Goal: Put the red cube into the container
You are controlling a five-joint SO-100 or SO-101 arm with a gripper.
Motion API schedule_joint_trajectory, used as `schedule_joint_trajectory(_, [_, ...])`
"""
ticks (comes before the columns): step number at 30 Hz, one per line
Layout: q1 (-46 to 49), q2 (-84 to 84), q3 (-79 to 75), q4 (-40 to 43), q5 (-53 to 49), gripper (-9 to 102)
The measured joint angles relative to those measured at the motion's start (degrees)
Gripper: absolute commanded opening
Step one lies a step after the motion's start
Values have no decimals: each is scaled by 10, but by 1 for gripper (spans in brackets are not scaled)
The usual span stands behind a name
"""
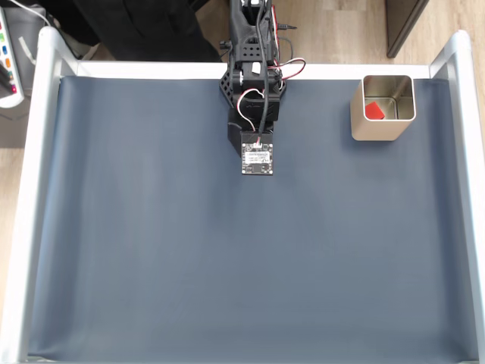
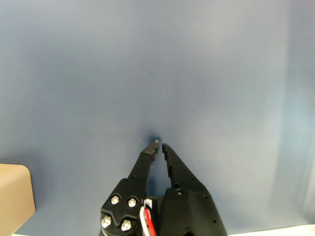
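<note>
While the gripper [image 2: 159,144] hangs over bare blue mat [image 2: 157,73] with its fingers pressed almost together and nothing between them, the task looks done. Off to its right in the fixed view, well apart, stands the container [image 1: 383,127], and the red cube [image 1: 374,111] lies inside it.

Fixed view straight down over whole mat [image 1: 227,265], wrist view close, both sharing mat

1. We see the red cube [image 1: 374,111] lying inside the container [image 1: 383,128], at the surface's [image 1: 227,265] upper right
2. We see the arm [image 1: 255,91] folded at top centre, well apart from it
</note>
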Motion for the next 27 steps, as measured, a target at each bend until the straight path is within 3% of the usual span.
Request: schedule_joint_trajectory(27, [-8,0,0,0,0,1])
